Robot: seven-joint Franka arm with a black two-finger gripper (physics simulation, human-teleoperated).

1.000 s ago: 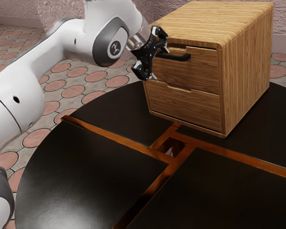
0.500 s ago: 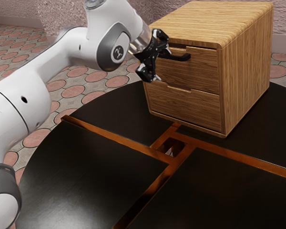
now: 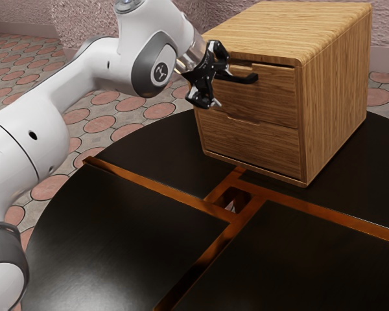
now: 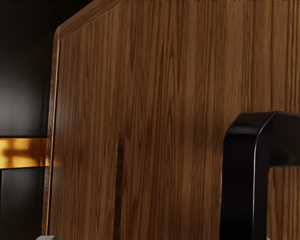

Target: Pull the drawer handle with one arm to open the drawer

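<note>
A wooden cabinet [image 3: 330, 97] stands on the black table [image 3: 129, 227] with two drawers in its front. The top drawer [image 3: 269, 97] carries a black bar handle [image 3: 243, 78]. Its front sits about level with the cabinet's face. My black gripper [image 3: 219, 76] is at the handle's end nearer the exterior view's left, fingers spread, open, with that end between them. In the wrist view the drawer front [image 4: 155, 125] is very close and the handle's bent end [image 4: 245, 170] rises just ahead of my hand.
The lower drawer [image 3: 253, 139] is shut, just under my hand. Orange inlay strips cross the table and meet at a small square hole [image 3: 232, 201] in front of the cabinet. Tiled floor [image 3: 104, 103] lies behind the arm.
My hand has moved slightly down and toward the cabinet, bringing the fingers over the handle's end. The drawer front has not visibly moved.
</note>
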